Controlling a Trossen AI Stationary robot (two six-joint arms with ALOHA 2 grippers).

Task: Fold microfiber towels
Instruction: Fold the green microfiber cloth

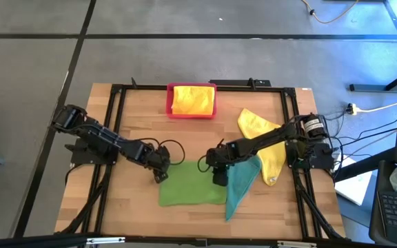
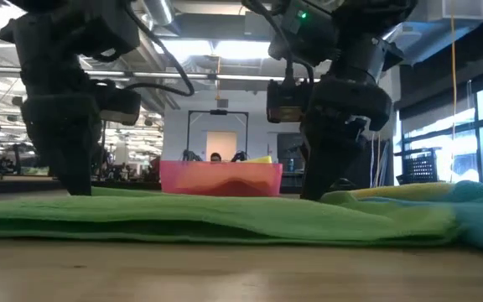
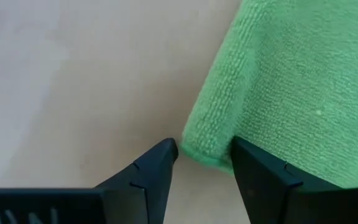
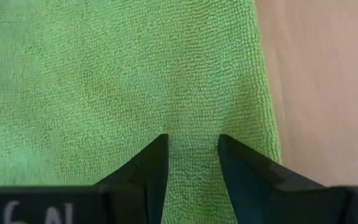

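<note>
A bright green towel (image 1: 191,187) lies flat on the wooden table near its front. My left gripper (image 1: 161,171) stands open over the towel's far left corner (image 3: 207,152), which shows between its fingertips. My right gripper (image 1: 219,178) stands open over the towel's far right part (image 4: 191,134), close to its right edge. A teal towel (image 1: 242,186) lies crumpled against the green towel's right side. A yellow towel (image 1: 262,141) lies behind the teal one, partly under my right arm. Another yellow towel (image 1: 193,98) lies in the pink tray (image 1: 169,103). My left gripper points down at the green towel's far left corner. One fingertip (image 3: 260,171) stands on the cloth just inside the corner and the other (image 3: 157,165) is on bare wood beside it. The towel lies on the table. My right gripper points down with both fingertips (image 4: 151,162) on the green towel's top, a strip of cloth (image 4: 192,155) between them, just inside the right edge. The towel lies flat; I cannot tell whether the tips press it.
The pink tray stands at the table's far middle. A black frame (image 1: 116,124) runs along the table's left, right and far sides. Bare wood (image 1: 136,213) shows at the front left. Cables and a laptop lie off the table's right.
</note>
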